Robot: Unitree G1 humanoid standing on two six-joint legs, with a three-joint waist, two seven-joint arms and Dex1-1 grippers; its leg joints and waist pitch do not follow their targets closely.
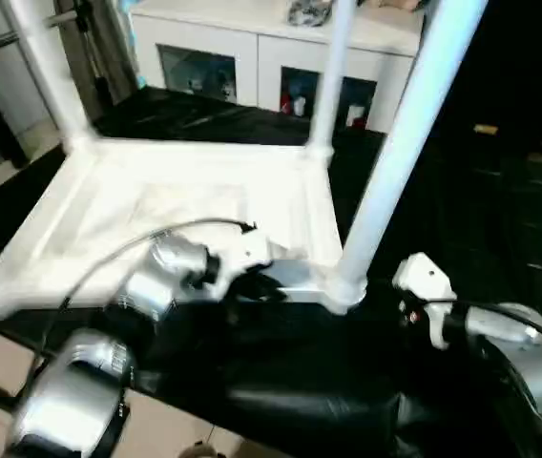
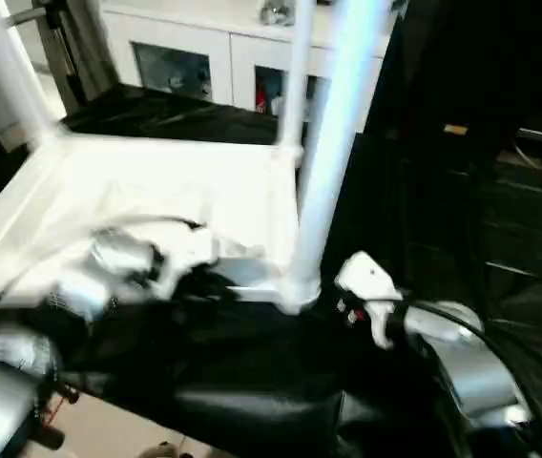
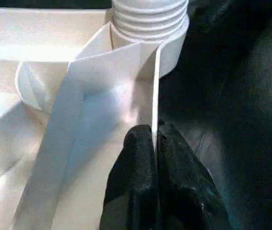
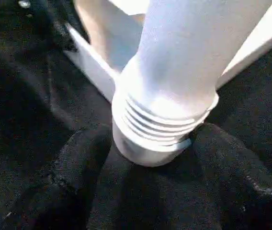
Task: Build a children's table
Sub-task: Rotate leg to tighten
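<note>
Left wrist view: left hand (image 3: 156,143) pinches table top (image 3: 45,96) rim beside leg-filled socket (image 3: 167,48).

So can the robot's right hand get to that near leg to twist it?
Probably yes. In the right wrist view the right gripper has its fingers open on either side of the leg, right at its threaded base.

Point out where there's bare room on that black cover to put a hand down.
Bare black cover lies between the two forearms, in front of the table top. Crowded: the near corner socket, where the left gripper pinches the rim and the right gripper flanks the leg.
</note>
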